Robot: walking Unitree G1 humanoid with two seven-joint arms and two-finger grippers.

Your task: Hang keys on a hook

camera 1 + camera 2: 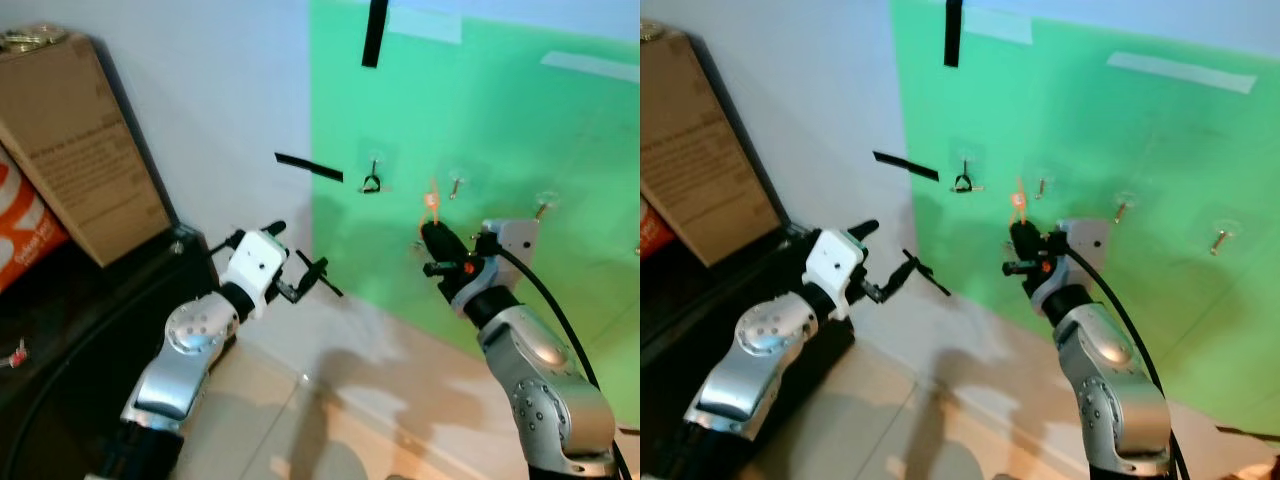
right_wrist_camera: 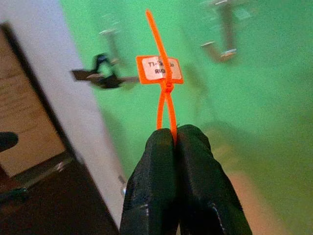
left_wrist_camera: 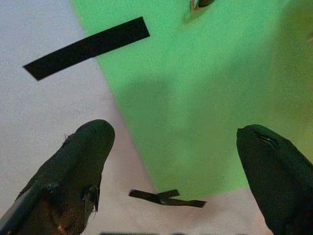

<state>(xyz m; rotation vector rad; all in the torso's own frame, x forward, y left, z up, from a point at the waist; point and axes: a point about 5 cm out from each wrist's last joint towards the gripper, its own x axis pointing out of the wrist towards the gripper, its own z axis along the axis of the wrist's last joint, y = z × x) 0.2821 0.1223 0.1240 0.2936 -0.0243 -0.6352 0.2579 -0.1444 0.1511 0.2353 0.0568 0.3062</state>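
My right gripper (image 1: 430, 230) is raised in front of the green wall panel (image 1: 520, 130) and is shut on an orange zip-tie loop with a labelled tag (image 2: 159, 71). The tag (image 1: 432, 203) stands up from the fingertips, just below and between two hooks. The left hook (image 1: 373, 180) carries a small black item (image 2: 105, 76). The hook to its right (image 1: 456, 185) is bare. More bare hooks (image 1: 1122, 208) follow further right. What looks like a small key with a red tag lies on the dark cabinet at the far left. My left gripper (image 1: 300, 252) is open, held out toward the wall at the panel's lower left edge, holding nothing.
A cardboard box (image 1: 70, 140) stands on a dark cabinet (image 1: 90, 310) at the left. Black tape strips (image 1: 308, 168) mark the panel's edge, one at the top (image 1: 375, 35). Pale floor tiles (image 1: 300, 420) lie below the wall.
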